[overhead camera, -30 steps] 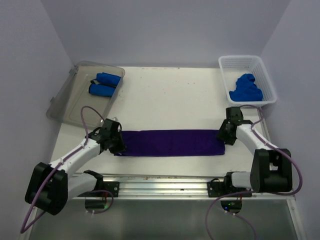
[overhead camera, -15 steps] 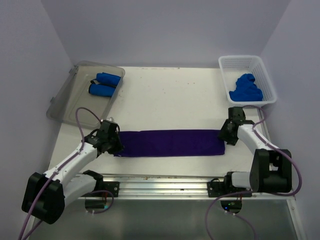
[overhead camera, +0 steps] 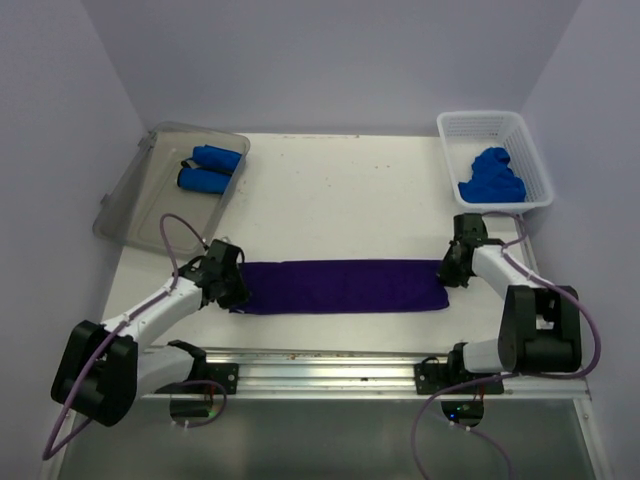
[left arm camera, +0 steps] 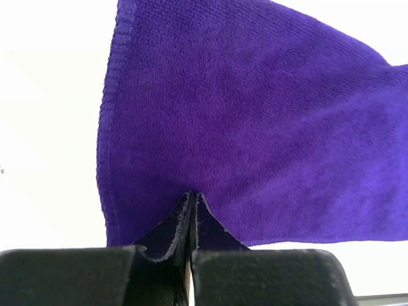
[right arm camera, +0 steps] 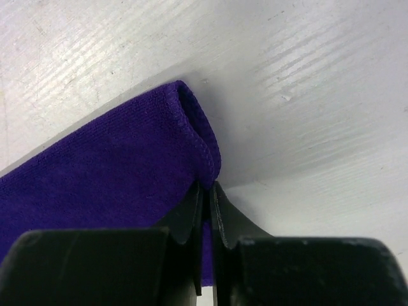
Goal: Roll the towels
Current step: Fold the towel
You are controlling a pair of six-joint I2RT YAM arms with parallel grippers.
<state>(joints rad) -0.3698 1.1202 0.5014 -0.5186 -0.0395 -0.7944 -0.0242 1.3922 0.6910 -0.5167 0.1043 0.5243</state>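
A purple towel (overhead camera: 340,286) lies folded in a long strip across the near part of the table. My left gripper (overhead camera: 238,293) is at its left end and shut; in the left wrist view the closed gripper (left arm camera: 192,194) rests on top of the towel (left arm camera: 242,115). My right gripper (overhead camera: 446,277) is at the towel's right end. In the right wrist view the gripper (right arm camera: 205,186) is shut on the folded corner of the towel (right arm camera: 108,172), with purple cloth between the fingers.
A clear bin (overhead camera: 128,205) at the back left holds two rolled blue towels (overhead camera: 205,170). A white basket (overhead camera: 528,150) at the back right holds crumpled blue towels (overhead camera: 490,176). A metal rail (overhead camera: 320,362) runs along the near table edge.
My left arm shifted slightly to the left and back at the towel's left end. My right gripper closed at the right end. The towel has stayed flat.
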